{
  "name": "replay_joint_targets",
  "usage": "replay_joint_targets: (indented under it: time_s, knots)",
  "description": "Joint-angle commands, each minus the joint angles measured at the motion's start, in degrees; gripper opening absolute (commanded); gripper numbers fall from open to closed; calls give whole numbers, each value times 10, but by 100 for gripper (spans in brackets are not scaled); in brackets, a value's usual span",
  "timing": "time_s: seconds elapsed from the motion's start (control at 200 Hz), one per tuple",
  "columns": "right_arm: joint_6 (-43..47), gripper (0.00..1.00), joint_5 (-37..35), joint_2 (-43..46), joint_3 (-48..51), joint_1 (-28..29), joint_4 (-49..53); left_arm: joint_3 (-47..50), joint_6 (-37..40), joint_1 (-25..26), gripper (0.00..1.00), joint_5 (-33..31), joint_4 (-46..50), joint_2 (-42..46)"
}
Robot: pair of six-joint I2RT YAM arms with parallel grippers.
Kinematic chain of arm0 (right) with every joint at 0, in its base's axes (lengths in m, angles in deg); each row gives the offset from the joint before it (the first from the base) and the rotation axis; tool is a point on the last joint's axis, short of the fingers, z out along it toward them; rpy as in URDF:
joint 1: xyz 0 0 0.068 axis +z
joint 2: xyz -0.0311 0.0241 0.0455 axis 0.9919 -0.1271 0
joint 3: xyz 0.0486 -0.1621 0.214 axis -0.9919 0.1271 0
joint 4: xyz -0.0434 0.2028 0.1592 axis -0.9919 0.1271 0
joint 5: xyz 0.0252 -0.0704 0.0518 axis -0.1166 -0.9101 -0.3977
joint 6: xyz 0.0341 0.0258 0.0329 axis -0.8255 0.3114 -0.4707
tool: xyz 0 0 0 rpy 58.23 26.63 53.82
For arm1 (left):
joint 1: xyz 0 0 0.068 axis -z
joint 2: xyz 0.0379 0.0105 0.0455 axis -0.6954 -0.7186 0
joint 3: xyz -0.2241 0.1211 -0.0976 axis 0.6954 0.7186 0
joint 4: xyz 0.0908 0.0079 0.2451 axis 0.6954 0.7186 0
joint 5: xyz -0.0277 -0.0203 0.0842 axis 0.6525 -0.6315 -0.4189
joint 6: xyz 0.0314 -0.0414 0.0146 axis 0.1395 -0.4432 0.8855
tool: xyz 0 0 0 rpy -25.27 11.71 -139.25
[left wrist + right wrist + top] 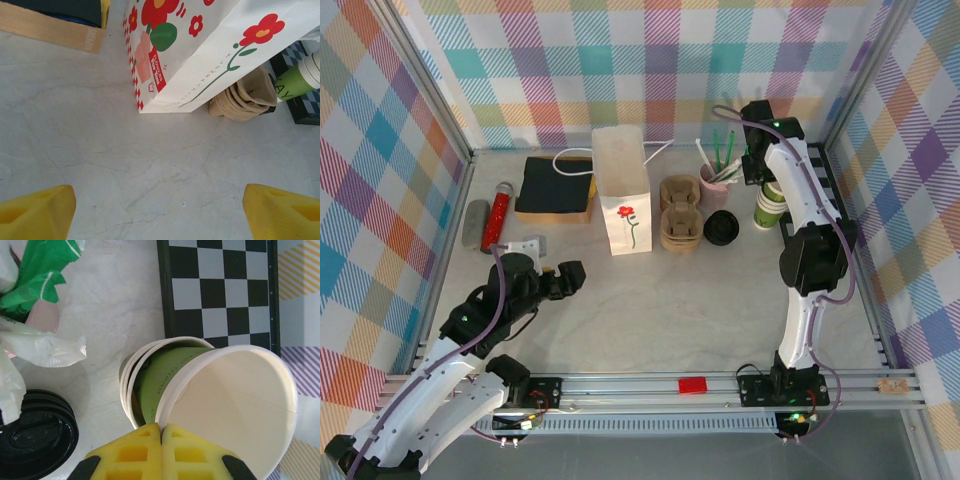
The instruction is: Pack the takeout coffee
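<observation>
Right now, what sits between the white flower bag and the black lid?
Brown cardboard cup carriers sit between the white bag and the black lid. The top view shows this.

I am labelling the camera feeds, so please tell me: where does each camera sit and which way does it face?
Top external: above and behind the bases, looking down on the table; left arm and right arm show.
Left wrist: low, facing the white bag; left pincer open.
Right wrist: looking down at stacked green cups; right pincer shut.
Shared: top and left wrist both show the bag.
</observation>
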Motion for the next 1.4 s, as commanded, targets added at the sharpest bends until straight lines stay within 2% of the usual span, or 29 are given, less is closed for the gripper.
replay_joint_targets:
  time_s: [0.0, 0.12, 0.88, 1.185, 1.395]
  knots:
    - [8, 1, -25, -8, -30, 7, 34, -23, 6, 6, 86, -6, 11, 5]
    - [13, 1, -48, -5, -44, 11, 45, -30, 10, 6, 86, -6, 14, 7]
    - [15, 1, -59, 89, -113, 42, 79, -81, 24, 6, 87, 1, 34, 13]
    - [17, 0, -86, 147, -122, 103, 104, -100, 28, 6, 87, 3, 38, 12]
    - [13, 0, -91, 176, -121, 168, 136, -107, 26, 6, 87, 9, 38, 9]
